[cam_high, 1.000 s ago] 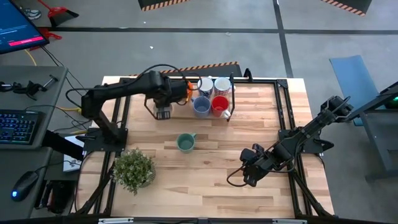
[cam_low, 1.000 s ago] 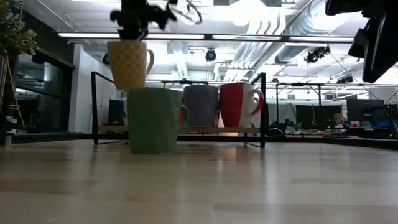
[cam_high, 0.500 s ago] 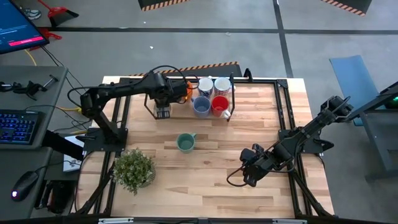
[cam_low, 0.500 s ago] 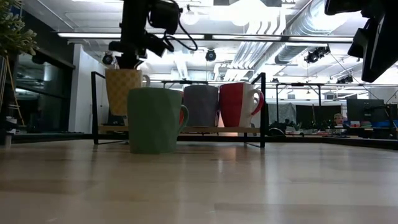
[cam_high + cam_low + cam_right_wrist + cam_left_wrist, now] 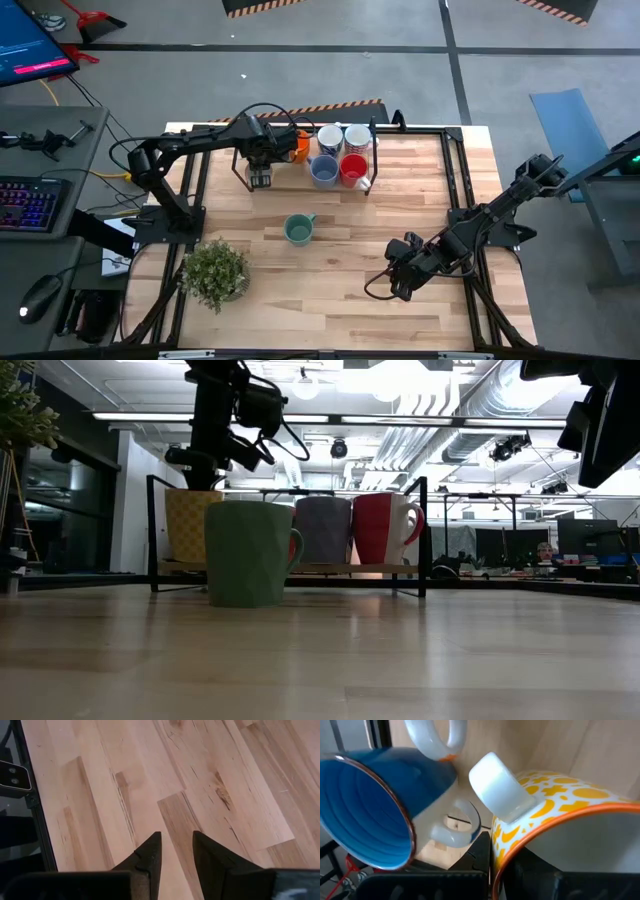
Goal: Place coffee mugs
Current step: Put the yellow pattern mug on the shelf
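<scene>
My left gripper is shut on a cream mug with a yellow pattern. It is at the left end of a black wire rack at the table's far edge. In the rack stand a slate-blue mug, a red mug, two white-looking mugs and an orange one. The left wrist view shows a blue mug beside the held one. A green mug stands upright on the table in front of the rack. My right gripper waits low over the near right of the table, its fingers narrowly open. My left gripper holds the patterned mug by its orange-edged rim, next to the white handle. One finger is outside the wall and the other inside. The fingers come from above, pointing down. The mug is upright with its base at the rack's shelf.
A leafy potted plant stands at the near left corner. Bare wood lies between the green mug and my right gripper. Black frame rails run along the table's left and right sides. Desks with a keyboard stand off the left edge.
My left gripper has come down with the patterned mug, from well above the rack to the level of its shelf at the left end. The mug stayed upright in the hold. The right arm kept still.
</scene>
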You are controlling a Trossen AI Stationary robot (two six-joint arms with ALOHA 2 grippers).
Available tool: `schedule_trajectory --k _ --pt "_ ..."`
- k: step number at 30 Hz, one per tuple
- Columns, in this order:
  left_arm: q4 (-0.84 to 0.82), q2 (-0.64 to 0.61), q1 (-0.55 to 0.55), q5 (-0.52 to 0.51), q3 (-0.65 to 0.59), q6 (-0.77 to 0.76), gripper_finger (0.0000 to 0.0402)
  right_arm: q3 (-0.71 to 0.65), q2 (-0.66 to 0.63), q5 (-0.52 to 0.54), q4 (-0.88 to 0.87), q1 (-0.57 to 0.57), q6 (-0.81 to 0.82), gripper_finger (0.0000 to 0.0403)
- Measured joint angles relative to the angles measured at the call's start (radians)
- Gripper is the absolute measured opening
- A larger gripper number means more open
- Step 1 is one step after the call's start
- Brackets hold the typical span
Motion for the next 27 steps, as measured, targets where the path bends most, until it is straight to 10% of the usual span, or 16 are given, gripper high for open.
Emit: schedule_trajectory --k 27 --pt "-0.006 -0.007 0.056 -0.021 0.021 0.044 0.01 0.0 0.0 0.0 0.049 0.0 0.034 0.0089"
